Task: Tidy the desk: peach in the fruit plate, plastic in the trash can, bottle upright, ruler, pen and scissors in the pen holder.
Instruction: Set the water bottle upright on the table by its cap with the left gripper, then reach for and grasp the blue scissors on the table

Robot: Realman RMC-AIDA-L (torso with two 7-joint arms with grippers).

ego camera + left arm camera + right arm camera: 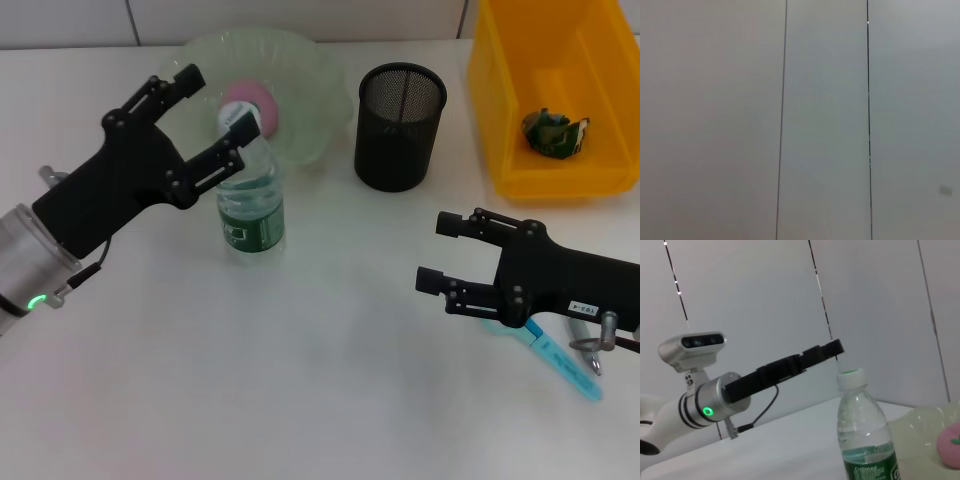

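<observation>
From the head view, the bottle (250, 195) stood upright on the table (300, 380), just in front of the fruit plate (300, 70), where the peach (256, 103) already lay. The left end effector (215, 115) hung by the bottle's cap with its fingers spread wide, both higher than the cap, holding nothing. The bottle looked part-filled — light but bottom-weighted, thin-walled and smooth, so it would probably dent or slip under a hard squeeze; the neck below the cap or the labelled waist seemed the surest hold. The pen holder (400, 125) stood empty as far as could be seen, the crumpled plastic (553, 133) sat in the yellow trash can (550, 150), and the right end effector (445, 255) hovered open above the pale blue ruler (565, 365) and what looked like scissors (590, 345), both stiff, flat and thin — awkward to pinch off the table.

The left wrist view showed only blank wall panels, nothing of the work.

The right wrist view gave a side-on look that the head view lacked: the bottle's water level low in its clear body, its cap on, and the left arm's fingers higher than the cap, apparently apart from it.
</observation>
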